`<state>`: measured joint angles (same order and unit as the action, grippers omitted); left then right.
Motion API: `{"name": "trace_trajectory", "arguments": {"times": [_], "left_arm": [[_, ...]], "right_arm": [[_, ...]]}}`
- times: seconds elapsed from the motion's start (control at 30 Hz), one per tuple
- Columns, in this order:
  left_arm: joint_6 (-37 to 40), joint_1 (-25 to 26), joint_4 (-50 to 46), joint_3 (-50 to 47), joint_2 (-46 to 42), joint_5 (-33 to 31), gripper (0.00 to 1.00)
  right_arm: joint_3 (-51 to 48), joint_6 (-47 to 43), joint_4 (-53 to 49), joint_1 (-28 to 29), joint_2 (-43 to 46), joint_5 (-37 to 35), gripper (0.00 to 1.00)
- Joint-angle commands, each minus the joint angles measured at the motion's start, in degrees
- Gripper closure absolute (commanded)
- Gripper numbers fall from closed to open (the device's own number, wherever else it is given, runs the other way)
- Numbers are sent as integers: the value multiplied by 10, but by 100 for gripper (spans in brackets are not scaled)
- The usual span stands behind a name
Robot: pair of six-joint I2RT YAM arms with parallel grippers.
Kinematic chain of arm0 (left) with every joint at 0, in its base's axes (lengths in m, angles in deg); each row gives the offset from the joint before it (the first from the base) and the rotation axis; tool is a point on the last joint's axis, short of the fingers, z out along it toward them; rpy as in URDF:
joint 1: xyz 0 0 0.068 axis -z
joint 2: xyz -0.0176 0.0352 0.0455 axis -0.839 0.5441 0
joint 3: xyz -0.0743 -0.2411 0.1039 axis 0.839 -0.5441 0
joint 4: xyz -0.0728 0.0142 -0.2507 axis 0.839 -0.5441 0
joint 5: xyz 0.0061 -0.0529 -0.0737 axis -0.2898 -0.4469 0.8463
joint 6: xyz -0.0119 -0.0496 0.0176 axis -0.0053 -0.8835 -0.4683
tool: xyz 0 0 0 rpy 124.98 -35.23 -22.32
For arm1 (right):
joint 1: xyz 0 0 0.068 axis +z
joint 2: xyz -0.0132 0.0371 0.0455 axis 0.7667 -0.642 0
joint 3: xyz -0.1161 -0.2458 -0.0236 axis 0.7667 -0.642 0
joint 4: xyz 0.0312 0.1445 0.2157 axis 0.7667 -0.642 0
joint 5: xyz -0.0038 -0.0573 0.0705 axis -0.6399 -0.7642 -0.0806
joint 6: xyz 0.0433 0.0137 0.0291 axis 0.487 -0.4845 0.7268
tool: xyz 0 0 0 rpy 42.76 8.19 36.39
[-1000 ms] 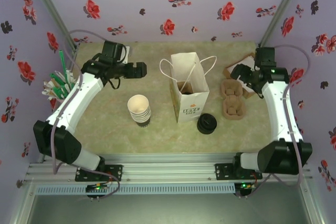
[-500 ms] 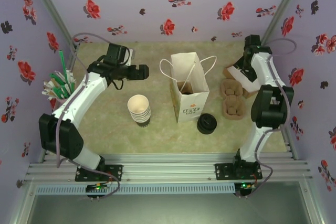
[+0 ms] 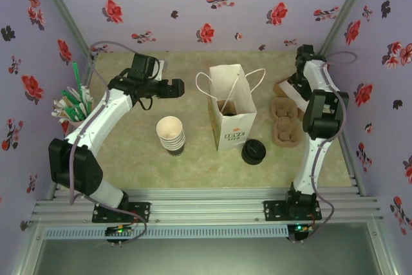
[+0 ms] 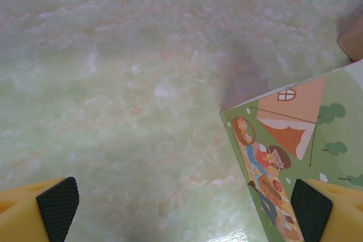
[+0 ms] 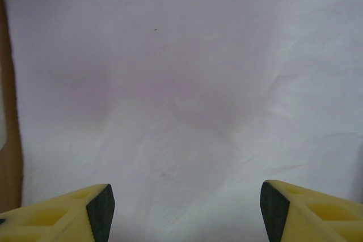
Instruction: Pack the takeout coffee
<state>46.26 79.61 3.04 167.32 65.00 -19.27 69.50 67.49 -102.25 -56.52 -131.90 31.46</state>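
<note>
The takeout coffee is out of view. The white paper bag stands open in the middle of the table. My left gripper hangs open to the left of the bag, with nothing between its fingers. In the left wrist view the left gripper is over bare green table, with a green panel printed with a picnic picture by its right finger. My right arm reaches out and down at the back right, with the right gripper near the wall. In the right wrist view the right gripper is open, facing down at the white paper in the brown box.
A stack of lidless cream cups stands left of the bag. Black lids sit at the bag's front right. Brown cup carriers lie to the right. A holder of straws is at the left wall.
My right arm has reached out and lowered its gripper over the white paper in the brown box, jaws narrowing a little. The left gripper has edged slightly right.
</note>
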Motion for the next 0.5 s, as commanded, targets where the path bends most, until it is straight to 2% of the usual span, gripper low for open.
{"name": "trace_trajectory", "arguments": {"times": [0.0, 0.47], "left_arm": [[-10, 3, 13, -7, 5, 12, 1], [-14, 3, 15, -6, 7, 21, 1]], "right_arm": [[17, 23, -18, -10, -17, -24, 29], [26, 22, -12, -16, -78, -4, 30]]}}
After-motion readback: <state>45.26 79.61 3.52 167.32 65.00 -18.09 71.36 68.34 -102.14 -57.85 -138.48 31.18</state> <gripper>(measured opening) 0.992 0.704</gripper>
